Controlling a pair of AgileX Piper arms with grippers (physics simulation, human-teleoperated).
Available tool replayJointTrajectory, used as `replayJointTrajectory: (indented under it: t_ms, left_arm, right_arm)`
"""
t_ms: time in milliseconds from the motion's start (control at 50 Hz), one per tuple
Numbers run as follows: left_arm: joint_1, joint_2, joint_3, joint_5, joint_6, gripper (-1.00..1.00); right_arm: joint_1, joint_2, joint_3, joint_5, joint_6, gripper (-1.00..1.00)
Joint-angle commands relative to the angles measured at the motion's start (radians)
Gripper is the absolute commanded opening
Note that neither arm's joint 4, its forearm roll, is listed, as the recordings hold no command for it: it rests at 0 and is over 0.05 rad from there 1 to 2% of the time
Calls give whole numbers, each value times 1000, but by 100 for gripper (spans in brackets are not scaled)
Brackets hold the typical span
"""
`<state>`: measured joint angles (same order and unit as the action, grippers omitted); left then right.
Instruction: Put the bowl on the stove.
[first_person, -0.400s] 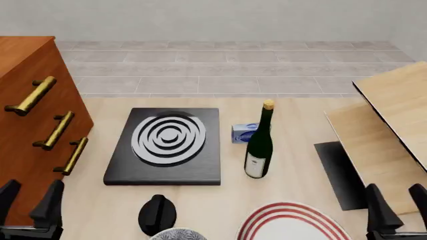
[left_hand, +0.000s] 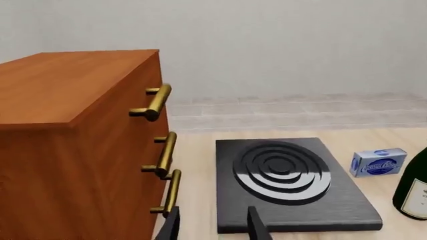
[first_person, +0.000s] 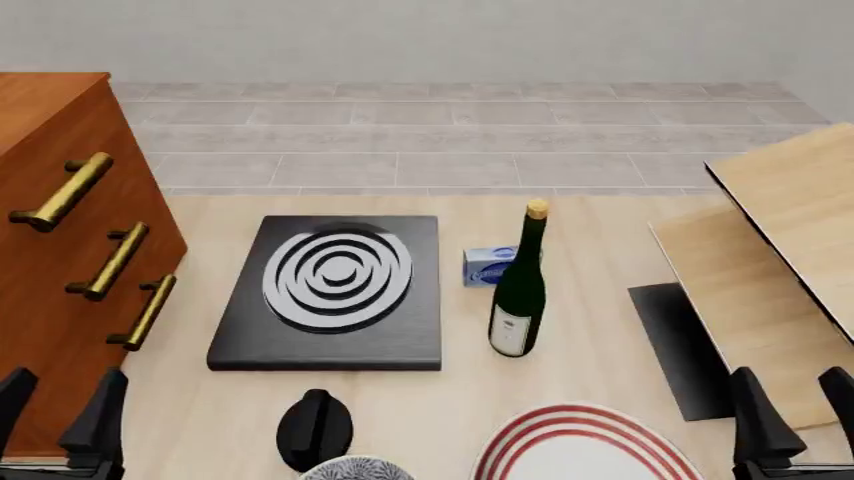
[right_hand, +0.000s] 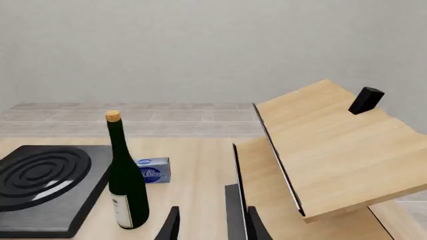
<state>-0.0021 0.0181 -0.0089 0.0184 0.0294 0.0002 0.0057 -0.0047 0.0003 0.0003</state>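
At the table's near edge, the bowl (first_person: 358, 468) lies just beside the black knob (first_person: 315, 427) and the red-ringed plate (first_person: 587, 450), well apart from the stove (first_person: 334, 290). Left gripper (first_person: 60, 415) and right gripper (first_person: 794, 410) both stand with fingers parted, holding nothing; bottle (first_person: 518, 290) upright beside the stove

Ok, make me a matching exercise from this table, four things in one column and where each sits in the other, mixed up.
Things:
1. stove
2. bottle
3. bowl
4. small blue box

Places:
A. at the table's near edge, beside the red-ringed plate
B. just behind the bottle
C. next to the wooden drawer cabinet
D. upright, right of the stove

Pairs: 1-C, 2-D, 3-A, 4-B
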Motion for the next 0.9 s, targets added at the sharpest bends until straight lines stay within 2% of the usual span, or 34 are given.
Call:
replayJointTrajectory:
  t_ms: [20, 80, 100, 120, 140, 160, 180, 200, 260, 280, 320, 340, 360, 380, 500, 540, 560, 600, 640, 680, 740, 900]
  left_arm:
    - [1, -13, -50, 105, -12, 100]
    - [-80, -18, -101, 191, -28, 100]
    - [-66, -18, -136, 210, -13, 100]
    - [-95, -18, -163, 227, 5, 100]
    - [-118, -18, -176, 258, -10, 100]
    - [-81, -18, -218, 348, -61, 100]
    - [-81, -18, -219, 350, -61, 100]
    - [-120, -18, -248, 376, -28, 100]
    - [-165, -18, -317, 478, -7, 100]
    - [-179, -18, -336, 509, -28, 100]
    - [-199, -18, -359, 536, 6, 100]
    - [-213, -18, -365, 566, -25, 100]
    - [-229, -18, -364, 585, -26, 100]
    - [-235, -18, -382, 588, 2, 100]
    - [-270, -18, -471, 690, -14, 100]
    - [-297, -18, -509, 704, -82, 100]
    - [-297, -18, -509, 704, -82, 100]
    - [-261, -18, -513, 742, -30, 100]
    - [-306, -18, -516, 743, 0, 100]
    - [-301, -18, -498, 769, -18, 100]
    - [-311, -18, -491, 782, 4, 100]
    - [-337, -18, -498, 832, 6, 100]
  right_arm:
    - [0, -1, -1, 3, 0, 100]
    - [0, 0, 0, 0, 0, 100]
    - [0, 1, 2, -2, 0, 100]
    - [0, 0, 1, -1, 0, 100]
    - [0, 0, 0, 1, 0, 100]
    - [0, 0, -1, 2, 0, 100]
    - [0, 0, -1, 2, 0, 100]
    - [0, 0, -1, 1, 0, 100]
    - [0, 1, 1, -1, 0, 100]
    - [0, 0, 0, 0, 0, 100]
    - [0, 1, 1, -1, 0, 100]
    - [0, 1, 1, -1, 0, 100]
    - [0, 1, 1, -2, 0, 100]
    - [0, 1, 1, -1, 0, 100]
    - [1, 0, -1, 1, 0, 100]
    - [1, 1, 1, -1, 0, 100]
    - [1, 1, 1, -2, 0, 100]
    - [1, 0, -1, 2, 0, 100]
    - [1, -1, 0, 1, 0, 100]
    - [1, 0, 0, 0, 0, 100]
    - [1, 1, 2, -3, 0, 100]
    - [1, 3, 1, -4, 0, 100]
